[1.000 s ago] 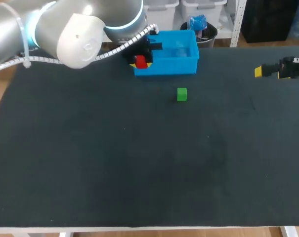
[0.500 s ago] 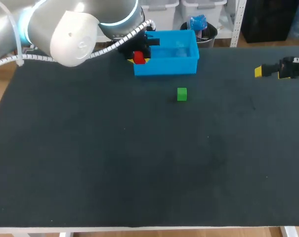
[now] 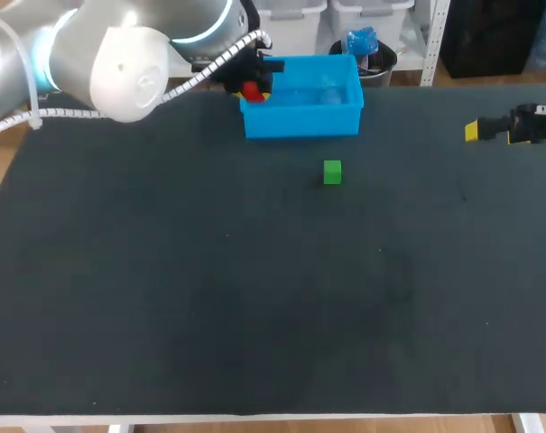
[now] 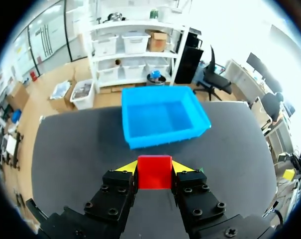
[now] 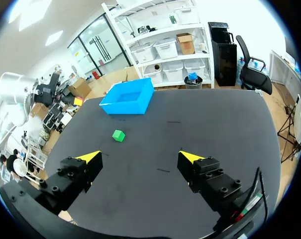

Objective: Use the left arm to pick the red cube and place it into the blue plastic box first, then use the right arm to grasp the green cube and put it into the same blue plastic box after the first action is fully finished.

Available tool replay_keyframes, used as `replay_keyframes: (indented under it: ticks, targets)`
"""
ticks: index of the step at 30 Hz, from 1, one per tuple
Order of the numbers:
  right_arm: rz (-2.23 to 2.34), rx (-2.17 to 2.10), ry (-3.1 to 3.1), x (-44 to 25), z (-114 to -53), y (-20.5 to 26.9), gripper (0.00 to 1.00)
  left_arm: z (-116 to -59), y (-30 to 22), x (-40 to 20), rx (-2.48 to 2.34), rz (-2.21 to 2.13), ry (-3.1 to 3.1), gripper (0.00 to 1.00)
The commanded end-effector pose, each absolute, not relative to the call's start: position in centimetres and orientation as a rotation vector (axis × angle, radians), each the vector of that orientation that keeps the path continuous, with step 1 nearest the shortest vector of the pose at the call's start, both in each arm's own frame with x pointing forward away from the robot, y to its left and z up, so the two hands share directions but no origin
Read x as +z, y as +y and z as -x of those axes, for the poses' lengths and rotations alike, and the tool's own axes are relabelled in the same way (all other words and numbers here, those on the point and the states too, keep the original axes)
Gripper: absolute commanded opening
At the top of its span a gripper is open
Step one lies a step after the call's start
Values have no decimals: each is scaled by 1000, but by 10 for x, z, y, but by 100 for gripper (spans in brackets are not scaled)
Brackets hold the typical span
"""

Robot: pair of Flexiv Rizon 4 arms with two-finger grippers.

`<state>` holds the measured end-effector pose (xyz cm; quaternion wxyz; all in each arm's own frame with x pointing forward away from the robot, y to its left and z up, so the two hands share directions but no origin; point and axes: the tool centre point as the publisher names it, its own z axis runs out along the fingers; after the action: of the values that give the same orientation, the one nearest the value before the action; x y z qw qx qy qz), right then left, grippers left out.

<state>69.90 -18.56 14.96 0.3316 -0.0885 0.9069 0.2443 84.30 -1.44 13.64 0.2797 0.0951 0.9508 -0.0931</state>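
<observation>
Left gripper (image 4: 154,168) gripping the red cube (image 3: 251,91), hovering by the left rim of the box (image 3: 301,122), green cube (image 3: 332,171) sitting on the table (image 3: 164,298) near the box, right gripper (image 5: 140,157) hanging spread wide, holding nothing, at the table's right edge

Head view looks down from behind; both wrist views, the left nearer, share its blue box (image 3: 301,122).

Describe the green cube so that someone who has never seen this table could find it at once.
Start at the dark table, find the blue box near its far edge. Just in front of it, alone on the table, is the green cube; the red cube, the only other one, is in the left gripper.
</observation>
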Motion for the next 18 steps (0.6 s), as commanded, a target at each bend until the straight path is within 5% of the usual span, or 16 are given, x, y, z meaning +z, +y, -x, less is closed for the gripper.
replay_keyframes:
  ticks: [1, 18]
  targets:
    - [230, 635, 2372, 150, -699, -185, 100, -869, -19, 133, -277, -293, 2546, 0]
    - [230, 635, 2372, 150, -699, -185, 100, -917, -40, 124, -293, -368, 2521, 0]
